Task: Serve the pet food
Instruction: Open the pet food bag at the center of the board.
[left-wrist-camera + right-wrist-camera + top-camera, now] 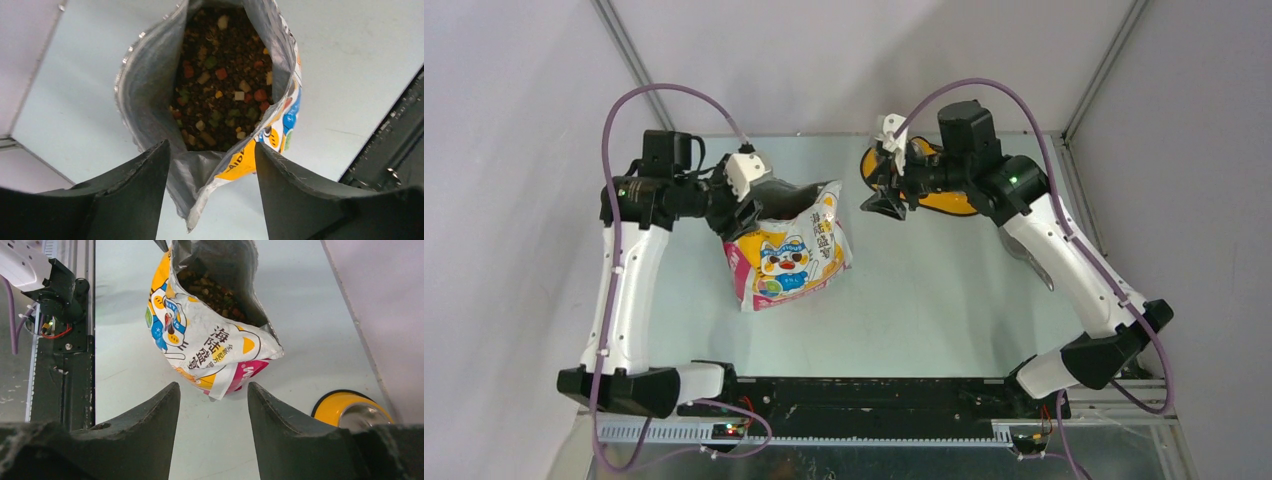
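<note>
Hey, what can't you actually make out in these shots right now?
Yellow feeder: top view, right arm covers most of it; bowl contents hidden.
Pet food: left wrist view, bag walls hide its depth.
Left gripper: left wrist view, whether fingers touch the bag rim is unclear.

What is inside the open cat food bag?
Dark brown kibble mixed with tan, orange and green pieces lies inside the bag. The top layer and the bag's sides cover whatever is deeper, so its depth cannot be seen.
</note>
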You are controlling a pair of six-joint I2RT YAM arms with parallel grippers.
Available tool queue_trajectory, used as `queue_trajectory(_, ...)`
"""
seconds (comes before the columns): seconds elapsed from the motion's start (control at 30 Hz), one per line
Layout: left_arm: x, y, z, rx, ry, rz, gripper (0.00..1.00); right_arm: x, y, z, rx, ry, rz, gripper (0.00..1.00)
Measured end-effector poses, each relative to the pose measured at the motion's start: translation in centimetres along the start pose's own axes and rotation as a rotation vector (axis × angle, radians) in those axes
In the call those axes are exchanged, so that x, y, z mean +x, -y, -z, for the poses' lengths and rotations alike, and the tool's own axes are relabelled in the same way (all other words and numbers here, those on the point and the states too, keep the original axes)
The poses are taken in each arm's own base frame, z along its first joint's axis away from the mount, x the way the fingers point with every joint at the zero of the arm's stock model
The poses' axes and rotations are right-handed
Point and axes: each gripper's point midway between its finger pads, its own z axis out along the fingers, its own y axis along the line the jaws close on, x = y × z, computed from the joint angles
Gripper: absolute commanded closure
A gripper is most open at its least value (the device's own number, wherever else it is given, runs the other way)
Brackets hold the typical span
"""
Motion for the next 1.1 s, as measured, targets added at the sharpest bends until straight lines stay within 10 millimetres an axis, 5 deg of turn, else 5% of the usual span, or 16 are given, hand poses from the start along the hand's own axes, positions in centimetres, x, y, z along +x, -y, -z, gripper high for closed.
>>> queue_trajectory(0.17,1.0,1.2,-0.6,0.103,-0.037,0.011,0.35,-0.2,0.5,0.7,0.023,0.011,0.002,0.44)
queue_trajectory(0.5,1.8,2.6,-0.2,0.169,-0.071,0.009,0.75,-1.0,0.9,0.4,0.026,0.027,-0.004,0.44)
queue_trajectory(0.63,2.0,2.2,-0.2,0.153,-0.083,0.002,0.99,-1.3,1.1,-0.1,0.020,0.031,-0.004,0.44)
queue_trajectory(1.1,1.1,0.5,1.5,0.146,-0.121,0.031,1.00,-1.9,1.0,-1.0,0.017,0.021,0.052,0.44)
